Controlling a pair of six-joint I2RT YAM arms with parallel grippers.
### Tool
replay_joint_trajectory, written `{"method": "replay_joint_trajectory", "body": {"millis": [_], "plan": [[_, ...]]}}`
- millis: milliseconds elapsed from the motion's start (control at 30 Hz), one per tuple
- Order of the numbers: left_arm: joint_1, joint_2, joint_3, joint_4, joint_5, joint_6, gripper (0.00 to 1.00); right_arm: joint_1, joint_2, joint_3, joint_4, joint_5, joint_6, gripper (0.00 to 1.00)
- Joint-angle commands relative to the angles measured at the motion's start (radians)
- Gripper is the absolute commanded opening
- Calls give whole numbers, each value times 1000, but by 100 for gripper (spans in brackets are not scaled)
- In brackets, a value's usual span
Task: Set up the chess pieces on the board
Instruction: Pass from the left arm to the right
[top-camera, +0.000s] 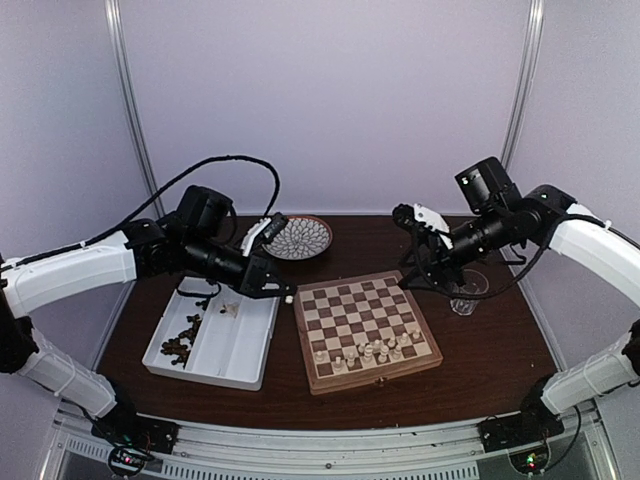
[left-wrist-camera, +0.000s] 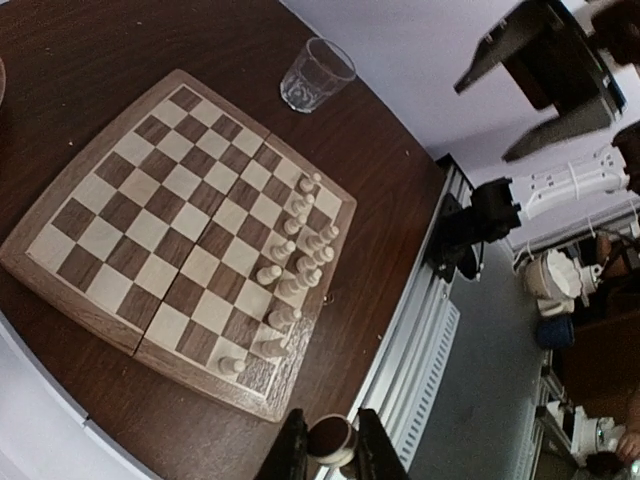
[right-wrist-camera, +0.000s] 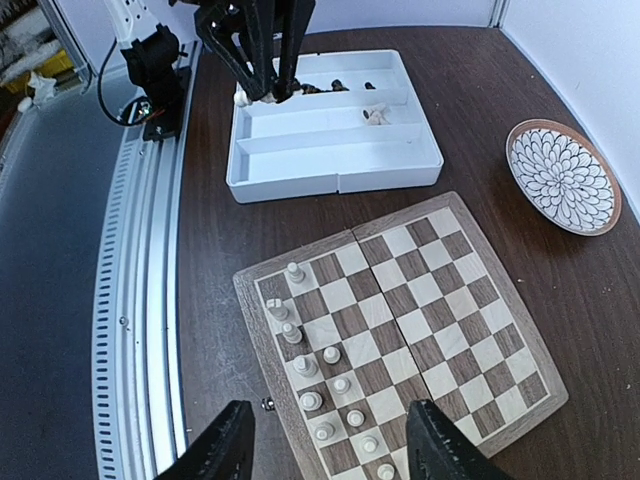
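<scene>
The board (top-camera: 352, 305) lies at the table's middle. Several cream-white chess pieces (top-camera: 370, 350) stand on its two near rows, and also show in the left wrist view (left-wrist-camera: 295, 250) and the right wrist view (right-wrist-camera: 320, 370). My left gripper (top-camera: 283, 291) hangs by the board's far left corner, over the tray's edge. It is shut on a cream piece (left-wrist-camera: 331, 439), whose dark felt base faces the camera. My right gripper (top-camera: 415, 275) is open and empty above the board's far right corner, with its fingers (right-wrist-camera: 225, 450) wide apart. Dark brown pieces (top-camera: 183, 340) lie in the white tray.
The white three-compartment tray (top-camera: 235, 345) sits left of the board with one cream piece (top-camera: 230, 310) in it. A round patterned plate (top-camera: 300, 238) stands behind it. A clear glass (top-camera: 465, 292) stands right of the board, beside my right arm.
</scene>
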Motion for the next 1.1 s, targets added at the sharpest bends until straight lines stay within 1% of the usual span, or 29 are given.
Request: {"method": "replay_joint_trajectory", "body": {"millis": [0, 33, 67, 100, 167, 267, 367, 467, 567, 667, 800, 1067], "plan": [[-62, -42, -79, 321, -270, -404, 7, 143, 15, 77, 40, 307, 99, 54], [-86, -86, -136, 462, -366, -486, 6, 178, 22, 90, 53, 367, 111, 54], [-106, -112, -189, 559, -451, -564, 6, 199, 29, 103, 63, 412, 116, 53], [-120, -134, -227, 621, -523, -624, 6, 222, 40, 124, 70, 451, 117, 53], [-138, -154, -252, 673, -639, -696, 5, 257, 67, 167, 79, 496, 133, 52], [-146, -151, -249, 709, -705, -765, 5, 303, 122, 245, 84, 530, 165, 52], [-155, -126, -263, 769, -726, -838, 5, 348, 186, 325, 78, 536, 174, 51], [-160, -79, -265, 844, -692, -910, 6, 400, 254, 397, 77, 585, 178, 51], [-173, -36, -253, 920, -658, -945, 6, 435, 305, 457, 85, 625, 197, 51], [-194, -14, -235, 942, -657, -948, 6, 448, 353, 514, 88, 647, 228, 49], [-206, -16, -221, 948, -662, -940, 6, 454, 401, 562, 106, 743, 284, 50], [-208, -31, -232, 959, -669, -945, 7, 455, 445, 590, 98, 736, 332, 46]]}}
